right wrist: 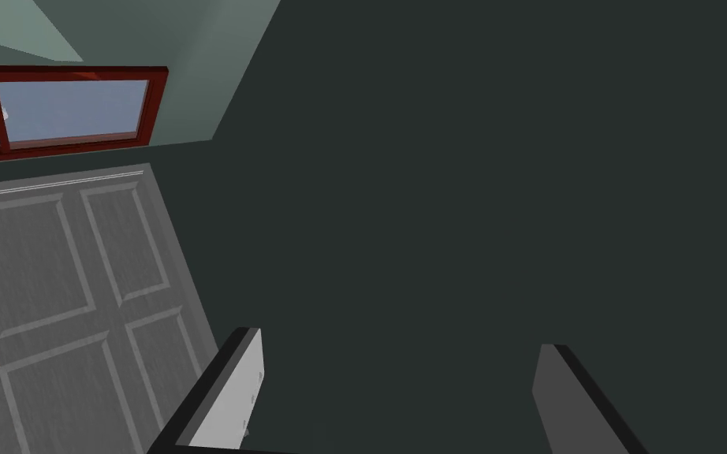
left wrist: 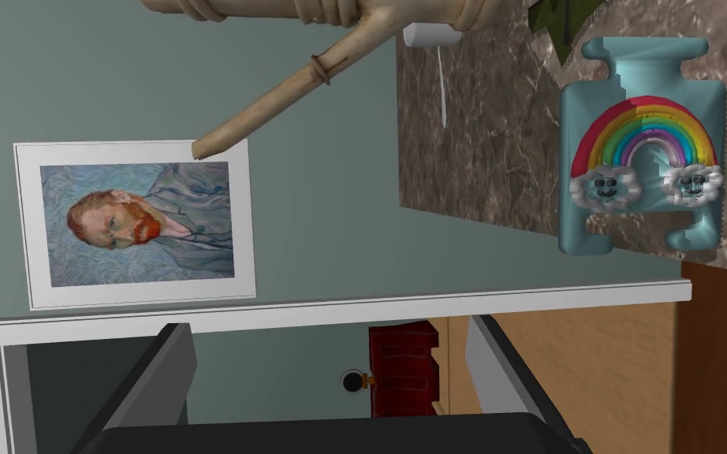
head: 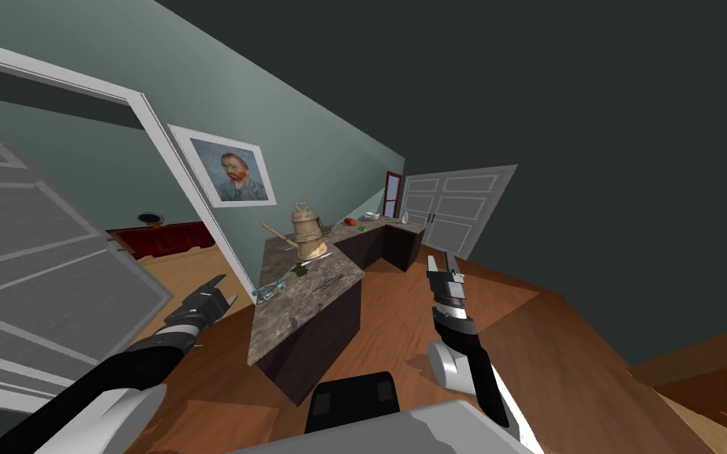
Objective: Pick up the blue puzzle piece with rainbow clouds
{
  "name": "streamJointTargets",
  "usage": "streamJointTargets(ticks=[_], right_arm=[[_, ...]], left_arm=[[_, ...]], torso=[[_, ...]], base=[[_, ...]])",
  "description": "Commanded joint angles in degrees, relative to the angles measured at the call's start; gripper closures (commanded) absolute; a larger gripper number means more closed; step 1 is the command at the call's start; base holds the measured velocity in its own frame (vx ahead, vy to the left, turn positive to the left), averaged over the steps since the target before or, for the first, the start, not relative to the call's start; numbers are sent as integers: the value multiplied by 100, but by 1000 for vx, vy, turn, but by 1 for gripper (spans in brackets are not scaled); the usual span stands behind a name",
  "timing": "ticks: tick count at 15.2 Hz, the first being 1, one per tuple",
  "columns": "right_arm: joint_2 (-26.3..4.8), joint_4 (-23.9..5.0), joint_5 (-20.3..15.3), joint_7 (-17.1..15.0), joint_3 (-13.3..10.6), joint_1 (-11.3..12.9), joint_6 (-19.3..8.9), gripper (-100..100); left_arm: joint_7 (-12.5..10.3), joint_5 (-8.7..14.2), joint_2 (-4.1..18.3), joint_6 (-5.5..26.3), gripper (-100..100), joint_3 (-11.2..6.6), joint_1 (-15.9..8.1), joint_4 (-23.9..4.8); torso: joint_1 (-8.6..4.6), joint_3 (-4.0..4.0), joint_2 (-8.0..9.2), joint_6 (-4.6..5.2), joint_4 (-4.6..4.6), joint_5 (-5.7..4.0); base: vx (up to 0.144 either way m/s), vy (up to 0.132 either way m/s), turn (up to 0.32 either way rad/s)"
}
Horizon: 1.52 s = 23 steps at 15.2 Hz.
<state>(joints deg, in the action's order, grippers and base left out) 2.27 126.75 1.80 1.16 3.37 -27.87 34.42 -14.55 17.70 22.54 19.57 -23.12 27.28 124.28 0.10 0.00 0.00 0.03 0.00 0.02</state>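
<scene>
Holding the left claw (head: 226, 290) released, its two fingers (left wrist: 157, 370) standing well apart and empty, in the lower left part of the head picture, above the wooden floor (head: 401, 331) and just beside the near left edge of the table (head: 299, 319). Seeing the blue puzzle piece (head: 270, 292) standing on its side edge on the brown marbled top, right at that left edge, a little left of the picture's centre, near the claw's fingertips but apart from them. In the left wrist picture, looking at the piece from the front: a rainbow and two smiling grey clouds on a light blue body, lying off to the side of the claw's line, beyond one finger and not between the two. Noticing further back on the same top a small dark green thing (head: 300, 269) and, behind it, a tan vessel (head: 308, 232) with a long handle, both apart from the piece. Facing a grey-green wall (head: 275, 134) carrying a framed portrait (head: 232, 175), up and left of the centre. Holding the right claw (head: 441, 260) raised a little right of the picture's centre, above the floor and well apart from the things on the table, also released, fingers spread and empty.
</scene>
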Motion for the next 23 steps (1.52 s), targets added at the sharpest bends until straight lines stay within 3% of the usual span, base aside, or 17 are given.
streamJointTargets(ticks=[1, 3, 4, 7, 8, 10, 11, 14, 15, 17, 18, 20, 21, 23], right_arm=[[0, 0, 0, 0, 0, 0, 0, 0], [0, 0, 0, 0, 1, -1, 0, 0], [0, 0, 0, 0, 1, -1, 0, 0], [0, 0, 0, 0, 1, -1, 0, 0], [0, 0, 0, 0, 1, -1, 0, 0], [0, 0, 0, 0, 0, 0, 0, 0], [0, 0, 0, 0, 1, -1, 0, 0], [0, 0, 0, 0, 1, -1, 0, 0], [0, 0, 0, 0, 1, -1, 0, 0], [0, 0, 0, 0, 0, 0, 0, 0], [0, 0, 0, 0, 1, -1, 0, 0], [0, 0, 0, 0, 0, 0, 0, 0], [0, 0, 0, 0, 1, -1, 0, 0], [0, 0, 0, 0, 0, 0, 0, 0]], left_arm=[[-56, 101, 64, 286, -100, -124, 11, -16], [-56, 101, 64, 447, -100, -124, 11, -16], [-143, 276, 195, 620, -100, -316, 29, -86], [-143, 276, 195, 871, -100, -316, 29, -86], [-234, 455, 323, 1058, -100, -508, 49, -160], [-234, 455, 323, 1298, -100, -508, 49, -160], [-329, 634, 447, 1432, -100, -701, 70, -239], [-329, 634, 447, 1726, -100, -701, 70, -239], [-428, 815, 568, 1910, -100, -892, 92, -322], [-428, 815, 568, 2154, -100, -892, 92, -322], [-530, 996, 684, 2309, -100, -1082, 115, -409], [-530, 996, 684, 2579, -100, -1082, 115, -409], [-636, 1177, 797, 2723, -100, -1268, 138, -501], [-636, 1177, 797, 2961, -100, -1268, 138, -501]], torso=[[0, 0, 0, 0, 0, 0], [1, 0, 0, -3, 0, 1], [-1, 0, 0, -5, 0, 0], [2, 0, 0, -3, 0, 1], [0, 0, 0, -5, 0, 1], [0, -1, -1, 0, 0, 0], [1, 0, -1, -3, 0, 1], [5, -1, -1, -4, 0, 2], [2, -1, -2, -5, 0, 2], [1, -2, -3, 1, -1, 0], [1, -2, -4, -3, -1, 1], [4, -2, -3, 0, -1, 1], [5, -2, -4, -4, -1, 2], [4, -2, -3, -1, -1, 1]], base=[[-8, 19, -222], [-6, 16, -33], [-5, 12, -184], [-7, 17, -105], [-6, 9, -168], [-6, 18, -175], [-5, 21, -213], [-4, 22, -95], [-3, 9, -176], [-3, 18, -185], [-3, 19, -218], [-2, 26, -161], [-2, 18, -174], [-2, 25, -166]])
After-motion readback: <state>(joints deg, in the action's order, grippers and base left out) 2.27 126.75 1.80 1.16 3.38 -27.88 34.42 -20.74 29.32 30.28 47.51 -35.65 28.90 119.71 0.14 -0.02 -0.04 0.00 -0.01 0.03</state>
